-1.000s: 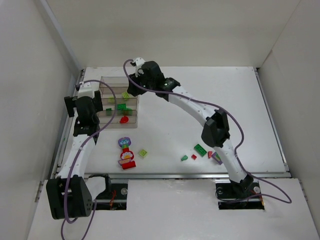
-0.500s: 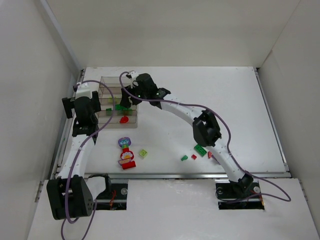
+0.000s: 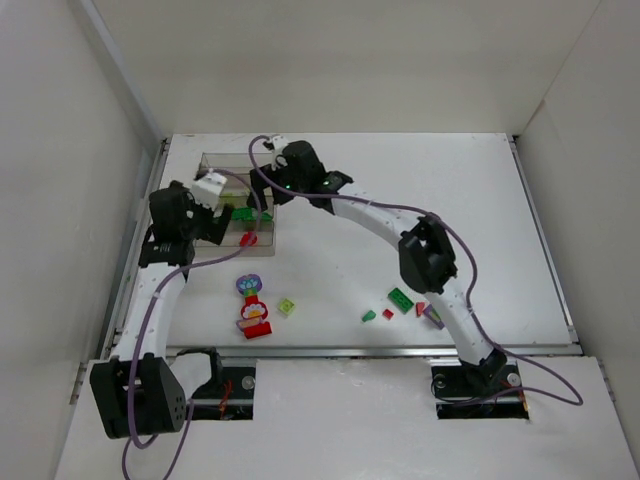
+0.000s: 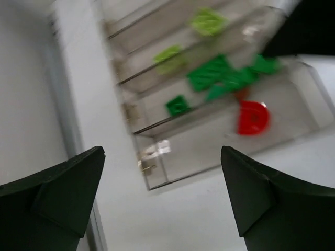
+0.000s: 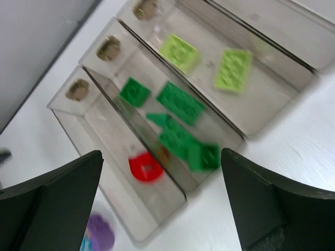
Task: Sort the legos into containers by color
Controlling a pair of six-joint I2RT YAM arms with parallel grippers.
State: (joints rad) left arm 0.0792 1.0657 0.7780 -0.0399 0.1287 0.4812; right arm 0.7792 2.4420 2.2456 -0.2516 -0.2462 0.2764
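The left gripper (image 4: 162, 149) and right gripper (image 5: 161, 154) stand wide apart, empty. Green bricks (image 5: 180, 103) lie below the right one. They look light, hard and slippery; pinch the flat sides.

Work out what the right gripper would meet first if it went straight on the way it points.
Probably the tray, at the divider between the dark green bricks and the red piece; the open right gripper points down there. Depth is unclear.
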